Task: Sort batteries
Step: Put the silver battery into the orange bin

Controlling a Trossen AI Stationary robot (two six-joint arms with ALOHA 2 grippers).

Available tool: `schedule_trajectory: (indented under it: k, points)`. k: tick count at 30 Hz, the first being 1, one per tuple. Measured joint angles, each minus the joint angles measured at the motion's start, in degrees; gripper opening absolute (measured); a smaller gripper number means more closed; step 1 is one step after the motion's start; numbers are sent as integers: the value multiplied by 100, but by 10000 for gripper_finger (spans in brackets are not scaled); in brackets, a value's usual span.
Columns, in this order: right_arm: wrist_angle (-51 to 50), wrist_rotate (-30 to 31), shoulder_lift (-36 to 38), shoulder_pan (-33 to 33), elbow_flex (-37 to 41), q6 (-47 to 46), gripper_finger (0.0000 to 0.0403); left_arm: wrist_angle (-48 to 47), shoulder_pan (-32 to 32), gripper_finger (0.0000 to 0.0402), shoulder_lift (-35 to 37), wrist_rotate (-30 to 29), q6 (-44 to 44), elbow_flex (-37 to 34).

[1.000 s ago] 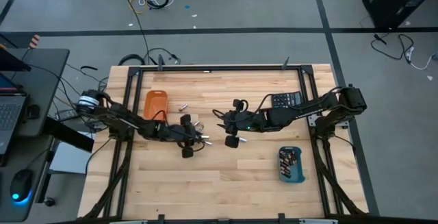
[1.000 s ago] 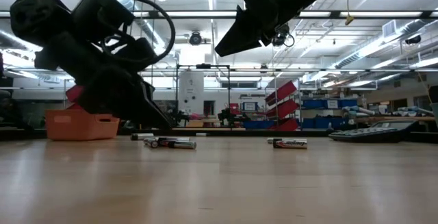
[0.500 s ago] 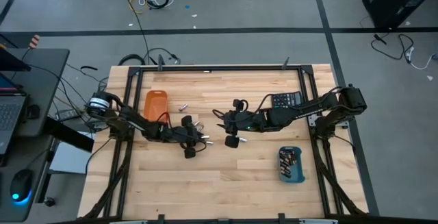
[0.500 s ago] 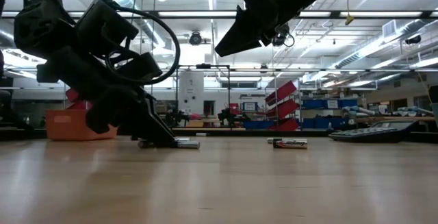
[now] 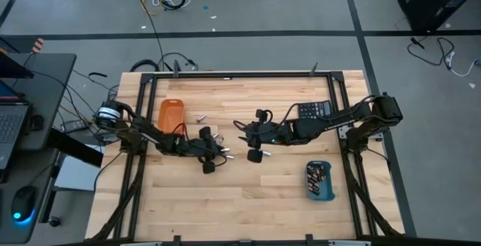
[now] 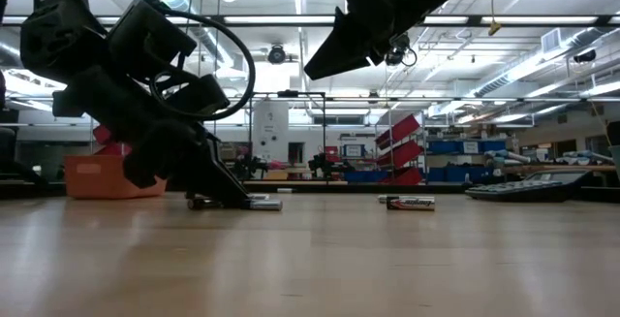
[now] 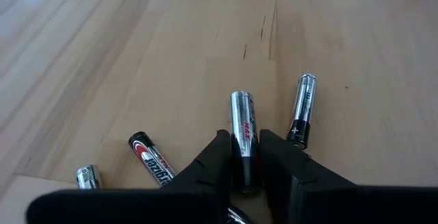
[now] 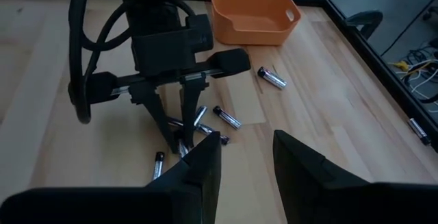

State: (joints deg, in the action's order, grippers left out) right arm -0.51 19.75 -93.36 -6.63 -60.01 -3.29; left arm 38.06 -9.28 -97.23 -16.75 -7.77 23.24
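The left pincer [image 7: 245, 157] was down on the wooden surface [image 5: 255, 193] with its fingers pinching a silver battery [image 7: 243, 125] out of the loose batteries [image 8: 198, 131] near the middle, gripping it across its width, probably so it would lift clear of its neighbours. The right pincer [image 8: 243, 157] hung spread and empty above the surface just beside, seemingly waiting its turn. The orange tray [image 5: 170, 113] lay near the left arm and the blue tray [image 5: 319, 180], already holding cells, near the right.
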Motion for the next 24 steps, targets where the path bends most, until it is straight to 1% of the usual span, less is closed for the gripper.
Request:
schedule_trajectory:
  k: [6, 9, 13, 18, 24]
  points:
    - [0, 0, 0, -48, 0, 0, 119, 30, 0, 37, 0, 1, -13, 0]
    - [0, 0, 0, -71, 0, 0, 118, 209, 0, 33, -17, 6, 6, -4]
    - [0, 0, 0, -74, 0, -15, 118, 676, -9, 32, -22, 7, 137, -14]
    - [-1, 2, -1, -74, 0, -13, 118, 852, -9, 26, -20, -6, 121, -11]
    - [-2, 2, -1, -74, 0, -13, 118, 1022, -9, 3, 11, -13, -31, -11]
